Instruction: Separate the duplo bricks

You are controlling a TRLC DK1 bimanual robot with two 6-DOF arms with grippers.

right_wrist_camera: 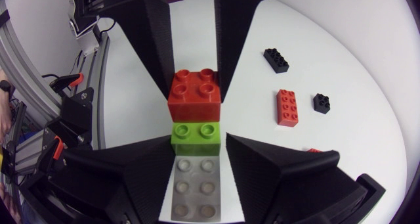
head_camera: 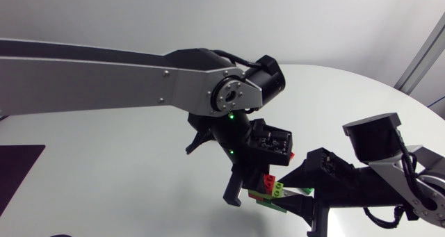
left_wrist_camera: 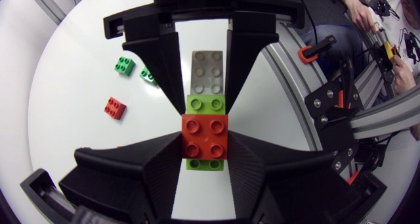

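Red brick (left_wrist_camera: 205, 137) is clamped by left fingers (left_wrist_camera: 144, 175), green brick (left_wrist_camera: 207, 104) by right fingers (left_wrist_camera: 157, 53); grip may be lost if twisted.

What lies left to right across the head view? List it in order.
From the left: dark mat → left gripper → brick stack → right gripper → right arm.

Your red brick (left_wrist_camera: 205, 137) and lime brick (left_wrist_camera: 205, 104) are smooth moulded plastic with a soft gloss on the studs. The grey brick (left_wrist_camera: 209, 71) looks duller. The fingers (left_wrist_camera: 151, 178) of your left gripper (left_wrist_camera: 205, 144) are matt black with a finely lined grain. Your left arm (head_camera: 104, 77) has a satin silver metal link and shinier black joints. The table (head_camera: 125, 167) is smooth matt white.
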